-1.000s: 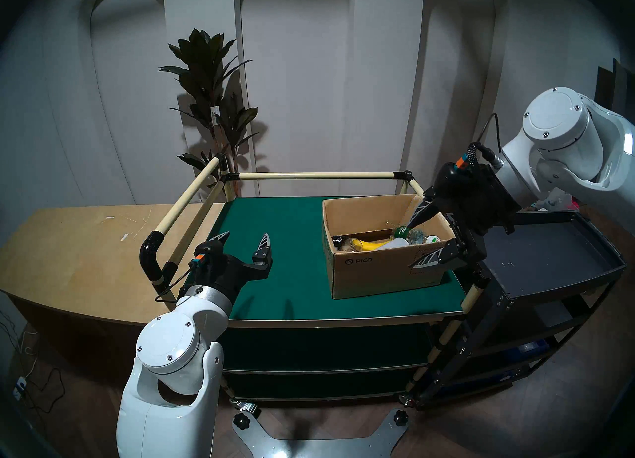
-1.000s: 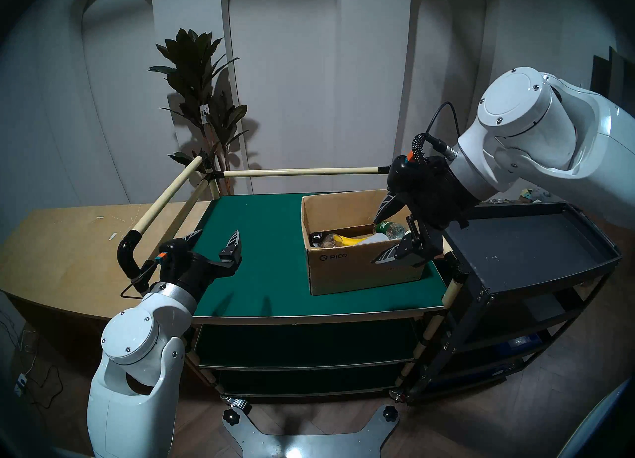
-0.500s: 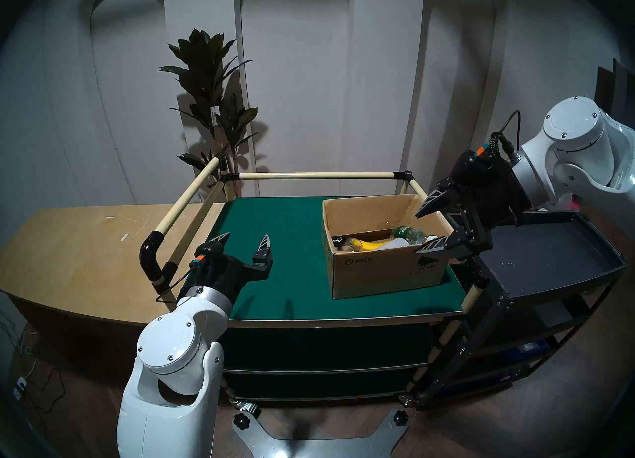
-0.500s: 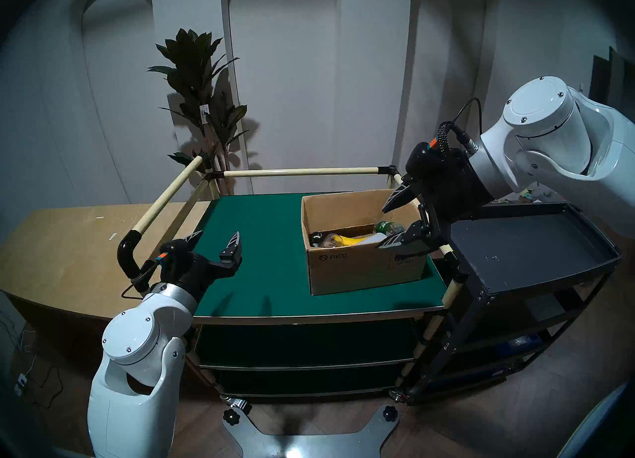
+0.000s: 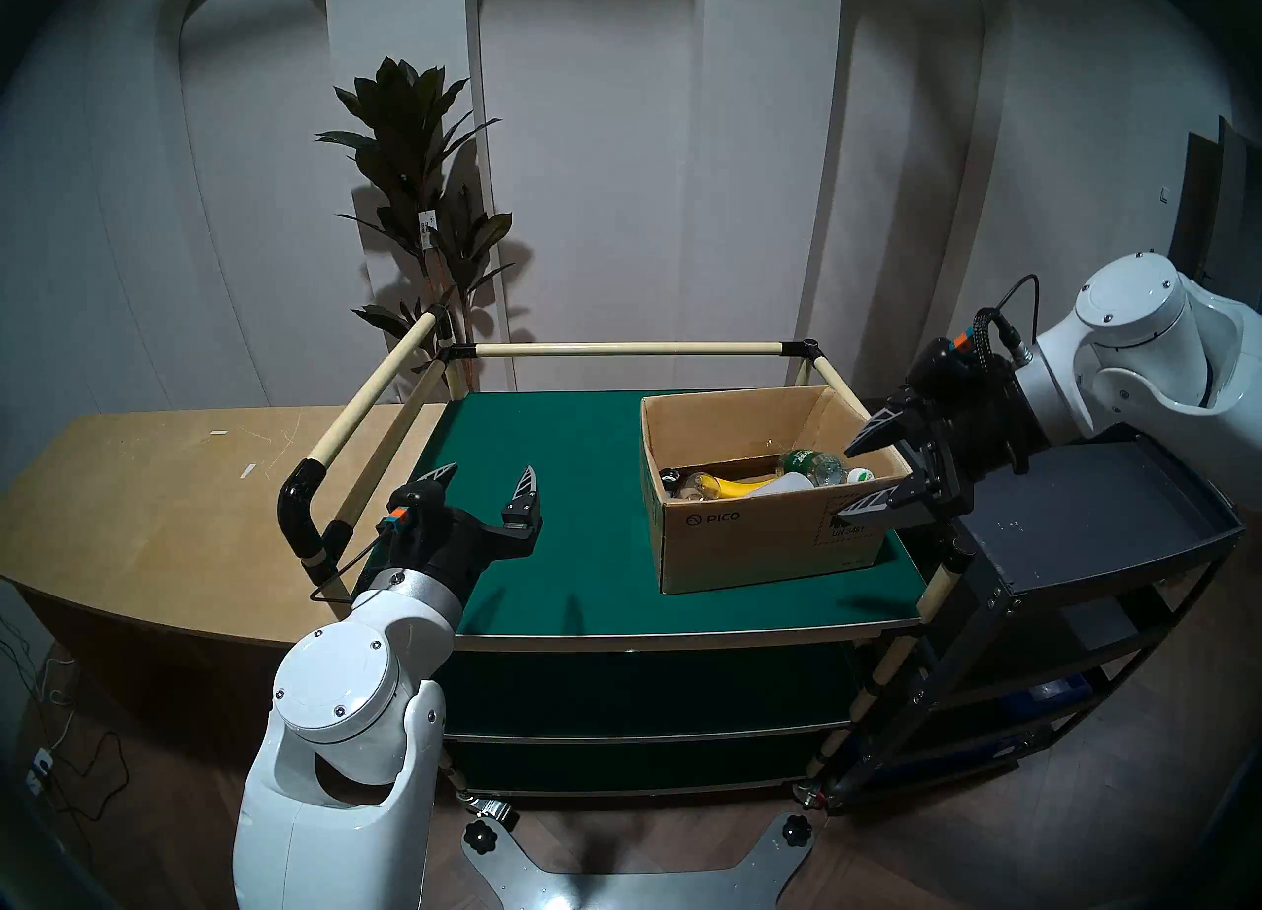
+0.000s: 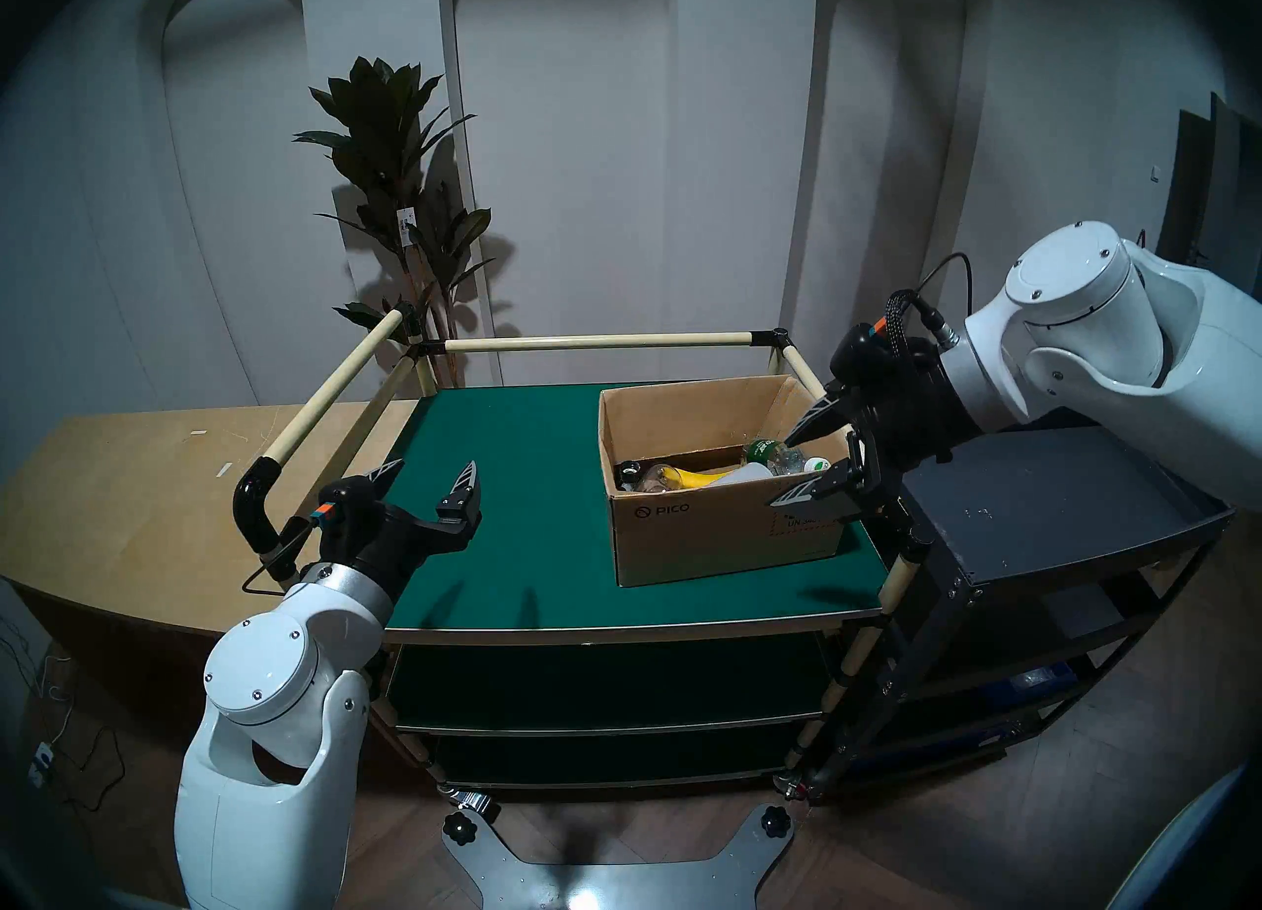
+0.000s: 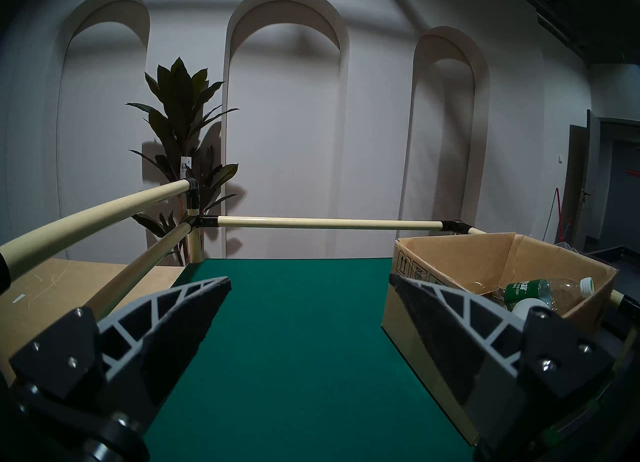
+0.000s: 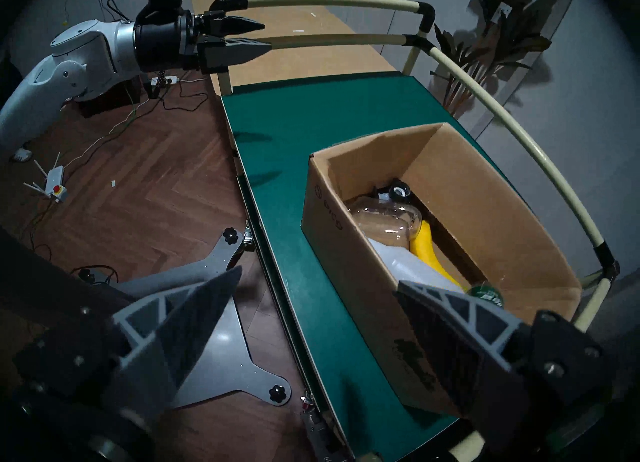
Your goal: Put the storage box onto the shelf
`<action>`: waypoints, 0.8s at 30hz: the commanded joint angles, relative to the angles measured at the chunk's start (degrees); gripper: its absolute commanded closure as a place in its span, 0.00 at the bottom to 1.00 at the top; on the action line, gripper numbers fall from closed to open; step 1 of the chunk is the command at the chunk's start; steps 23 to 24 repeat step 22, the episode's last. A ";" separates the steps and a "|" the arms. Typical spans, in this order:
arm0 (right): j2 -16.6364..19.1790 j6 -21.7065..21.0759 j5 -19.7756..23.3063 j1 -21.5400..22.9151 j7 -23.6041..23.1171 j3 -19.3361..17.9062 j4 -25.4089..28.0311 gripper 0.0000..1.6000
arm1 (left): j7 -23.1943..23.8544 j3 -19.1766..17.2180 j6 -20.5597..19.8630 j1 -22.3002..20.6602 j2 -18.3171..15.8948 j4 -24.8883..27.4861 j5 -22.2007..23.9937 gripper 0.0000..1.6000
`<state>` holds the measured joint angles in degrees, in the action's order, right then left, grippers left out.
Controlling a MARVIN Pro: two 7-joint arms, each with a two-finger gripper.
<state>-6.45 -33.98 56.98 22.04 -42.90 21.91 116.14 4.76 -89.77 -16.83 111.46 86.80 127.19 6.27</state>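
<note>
The storage box [image 5: 751,533], open brown cardboard with a PICO logo, stands on the right part of the shelf's green top board [image 5: 580,478]. It holds bottles and a yellow item. It also shows in the right head view [image 6: 696,533], the left wrist view [image 7: 450,253] and the right wrist view [image 8: 467,191]. My right gripper [image 5: 845,482] is open and empty, just off the box's right end and holding nothing; the right wrist view [image 8: 318,277] shows it spread. My left gripper [image 5: 489,471] is open and empty above the board's left part, apart from the box [image 7: 309,279].
A black metal tray cart [image 5: 1065,512] stands against the shelf's right side, under my right arm. Cream rails [image 5: 628,347] fence the top board at back and sides. A wooden counter [image 5: 171,499] lies to the left, a plant [image 5: 423,191] behind.
My right gripper has drawn back to the right and lower; its upper finger has left the inside of the box. The box and my left arm have not moved.
</note>
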 commanded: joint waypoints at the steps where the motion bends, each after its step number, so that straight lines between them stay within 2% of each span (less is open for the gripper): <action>1: 0.39 3.90 1.15 -0.74 0.37 1.06 1.10 0.00 | 0.04 -0.01 0.27 -0.50 0.00 0.90 0.01 0.00; 21: 0.72 14.32 2.63 -1.96 1.11 5.06 3.04 0.00 | 0.04 -0.01 0.28 -0.54 0.00 0.72 0.01 0.00; 24: 0.72 14.68 2.78 -2.03 1.16 5.23 2.86 0.00 | 0.04 -0.01 0.28 -0.54 0.00 0.71 0.01 0.00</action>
